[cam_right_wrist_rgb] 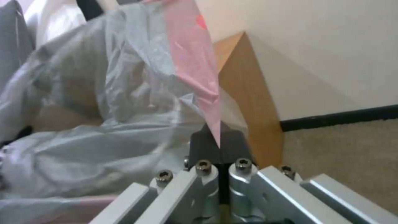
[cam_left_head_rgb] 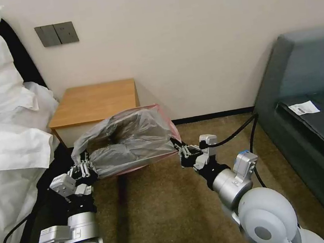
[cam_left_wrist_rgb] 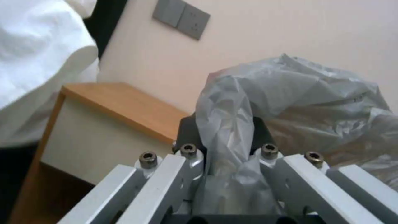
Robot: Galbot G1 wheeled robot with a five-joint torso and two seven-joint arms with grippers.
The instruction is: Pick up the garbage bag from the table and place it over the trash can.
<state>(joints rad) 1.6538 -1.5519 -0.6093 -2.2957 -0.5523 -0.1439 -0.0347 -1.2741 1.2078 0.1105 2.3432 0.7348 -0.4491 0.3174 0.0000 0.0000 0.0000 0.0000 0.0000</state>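
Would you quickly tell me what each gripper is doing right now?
Left gripper: shut on the garbage bag, pinching its left end.
Right gripper: shut on the garbage bag's pinkish right edge.

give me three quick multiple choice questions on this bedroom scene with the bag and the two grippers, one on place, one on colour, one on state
1. Where is the garbage bag?
A. flat on the table
B. held up in front of the table, between both grippers
C. on the sofa

2. What colour is the bag's edge?
A. pinkish-red
B. blue
C. yellow

3. How does the right gripper stand?
A. wide open, away from the bag
B. shut on the bag's edge
C. resting on the carpet

Answers:
1 B: the head view shows the left gripper and the right gripper each at one end of the stretched bag, the tabletop bare behind it.
2 A: the right wrist view shows a pink strip along the grey plastic.
3 B: its fingers meet on that pink edge.
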